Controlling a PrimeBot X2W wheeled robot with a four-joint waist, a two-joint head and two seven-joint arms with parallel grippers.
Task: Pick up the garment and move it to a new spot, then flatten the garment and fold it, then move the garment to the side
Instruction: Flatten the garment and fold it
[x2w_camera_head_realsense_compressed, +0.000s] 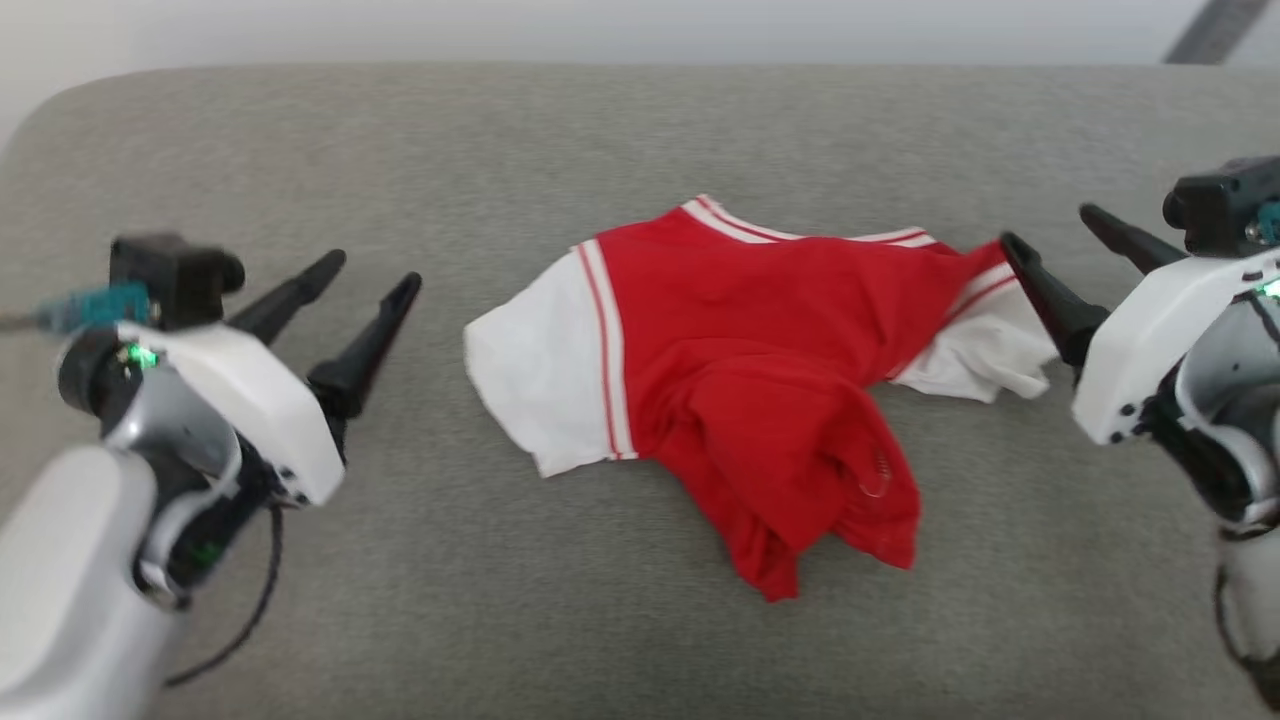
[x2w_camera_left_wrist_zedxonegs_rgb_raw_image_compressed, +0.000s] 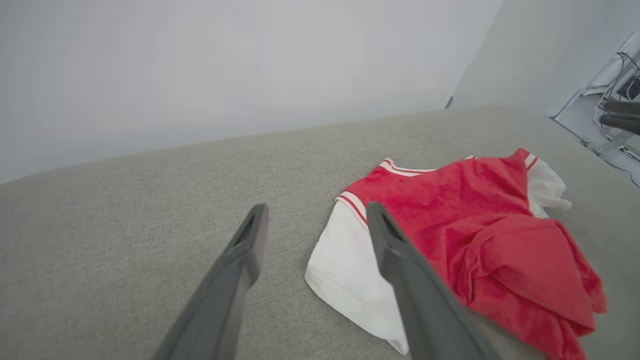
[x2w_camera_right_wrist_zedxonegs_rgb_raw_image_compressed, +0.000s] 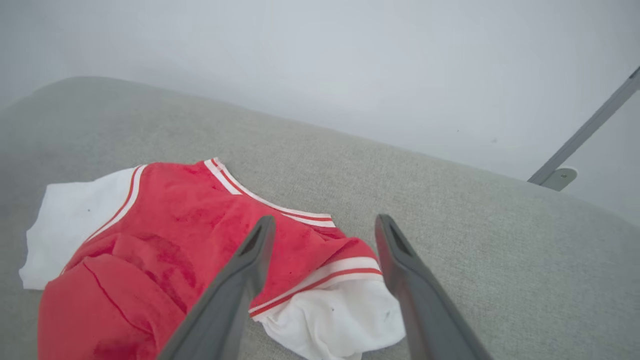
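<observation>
"Garment (x2w_camera_head_realsense_compressed: 740, 370) in the head view: where does it lie?"

"Crumpled at the middle of the grey cushion (x2w_camera_head_realsense_compressed: 640, 150), well clear of its edges. One white sleeve is spread flat toward the robot's left, the other is bunched toward its right, and the red body is heaped toward the near edge."

"And the grippers?"

"The left gripper (x2w_camera_head_realsense_compressed: 372, 270) is near the flat sleeve but apart from it, with its fingers spread. The right gripper (x2w_camera_head_realsense_compressed: 1050, 225) is also spread. Its nearer fingertip is right at the bunched sleeve's striped trim, but I cannot tell whether it touches."

"What about the left wrist view?"

"The left gripper (x2w_camera_left_wrist_zedxonegs_rgb_raw_image_compressed: 317, 209) gapes above the cushion (x2w_camera_left_wrist_zedxonegs_rgb_raw_image_compressed: 125, 225). The garment (x2w_camera_left_wrist_zedxonegs_rgb_raw_image_compressed: 475, 210) lies to the right of it, its white sleeve nearest the fingers."

"And the right wrist view?"

"The right gripper (x2w_camera_right_wrist_zedxonegs_rgb_raw_image_compressed: 325, 220) is wide apart and empty over the garment (x2w_camera_right_wrist_zedxonegs_rgb_raw_image_compressed: 175, 215). The striped trim and bunched sleeve show between its fingers. The cushion (x2w_camera_right_wrist_zedxonegs_rgb_raw_image_compressed: 475, 240) runs back to a pale wall (x2w_camera_right_wrist_zedxonegs_rgb_raw_image_compressed: 320, 60)."
</observation>
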